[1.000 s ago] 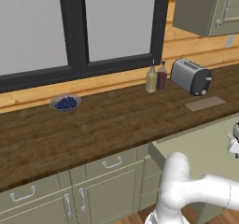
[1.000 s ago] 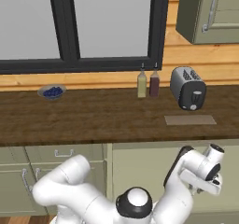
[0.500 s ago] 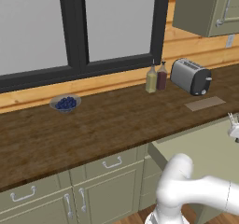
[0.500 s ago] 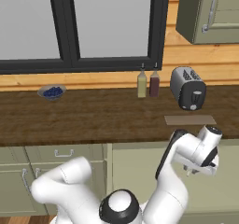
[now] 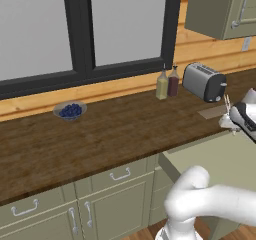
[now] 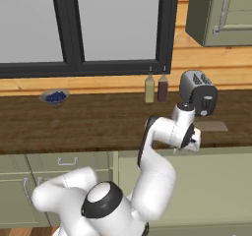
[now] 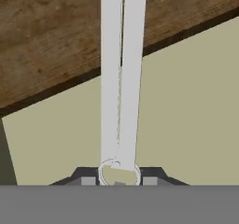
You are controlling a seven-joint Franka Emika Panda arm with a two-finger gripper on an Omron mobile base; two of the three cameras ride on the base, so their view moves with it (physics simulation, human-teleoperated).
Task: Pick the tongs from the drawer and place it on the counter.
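Note:
In the hand view the tongs (image 7: pixel 121 78) are two long silvery-white arms running up from between my fingertips (image 7: pixel 149 180). My gripper (image 7: pixel 119 178) is shut on their looped end. They hang over the pale green inside of the open drawer (image 7: pixel 186 106), and their far ends reach across the edge of the dark brown counter (image 7: pixel 46 31). In the left base view the gripper (image 5: pixel 232 121) is at the right edge, at counter height above the drawer (image 5: pixel 220 156), with the tongs (image 5: pixel 227 103) sticking up as thin lines. From the right base view the gripper (image 6: pixel 192 142) hangs at the counter's (image 6: pixel 88 127) front edge.
A tan mat (image 5: pixel 212 112) lies on the counter just behind the gripper. A silver toaster (image 5: pixel 202 81) and two glass bottles (image 5: pixel 167 82) stand at the back. A bowl of blueberries (image 5: pixel 70 110) sits far left. An upper cabinet (image 5: pixel 220 9) hangs at the right.
The arm has risen from low in the drawer to counter height, and the hand has carried the tongs up and toward the counter edge.

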